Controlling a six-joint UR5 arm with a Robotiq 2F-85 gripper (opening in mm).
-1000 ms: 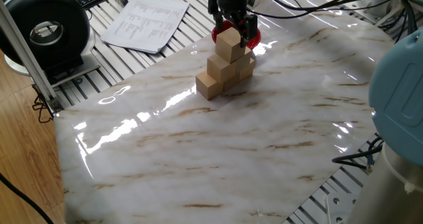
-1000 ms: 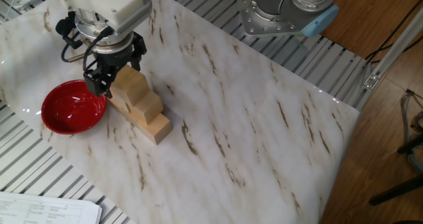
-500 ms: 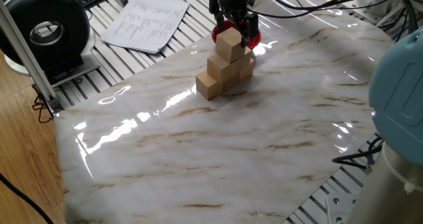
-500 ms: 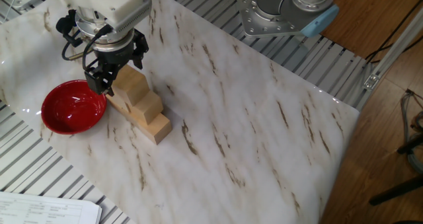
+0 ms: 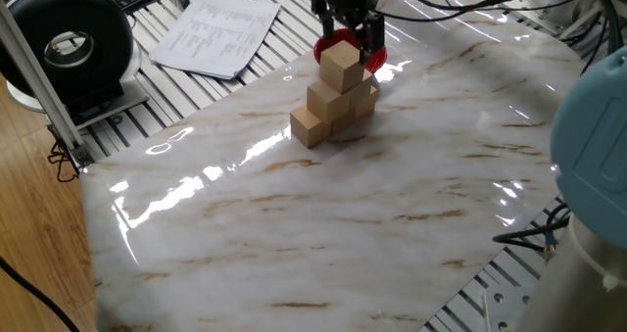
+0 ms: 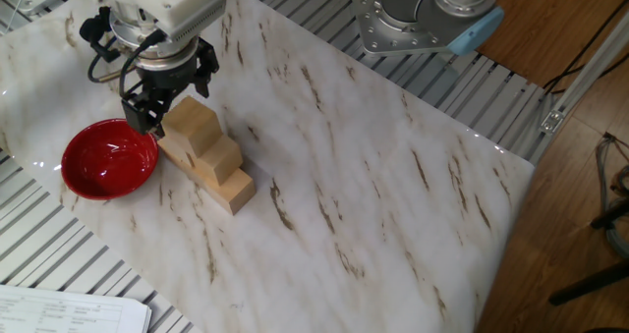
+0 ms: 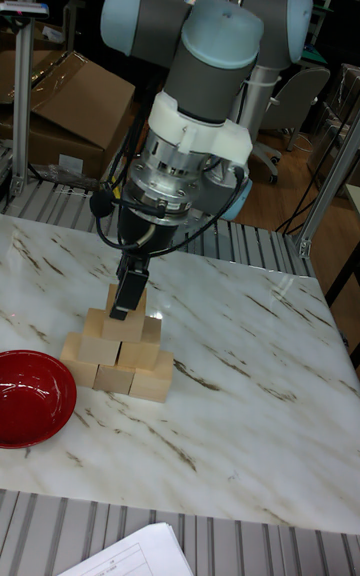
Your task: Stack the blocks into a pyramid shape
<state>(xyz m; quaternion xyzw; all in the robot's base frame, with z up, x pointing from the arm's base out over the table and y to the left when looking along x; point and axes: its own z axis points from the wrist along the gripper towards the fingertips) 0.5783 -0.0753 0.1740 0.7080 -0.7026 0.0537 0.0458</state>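
Beside the red bowl point(image 6: 108, 159), the claw point(image 6: 169, 95) straddles the blocks point(image 6: 201, 154), fingers apart.

Six wooden blocks point(image 7: 118, 351), one red bowl point(image 7: 32, 398), one sheet of paper point(image 5: 217, 30), one gripper point(image 7: 128, 298)

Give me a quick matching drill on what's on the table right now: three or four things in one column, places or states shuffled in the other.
Things:
1. top block
2. red bowl
3. tool
4. printed papers

Places or states:
A. on the slatted surface, off the marble
B. empty, beside the stack
C. crowning the pyramid
D. open, just above the stack's top

Pairs: 1-C, 2-B, 3-D, 4-A
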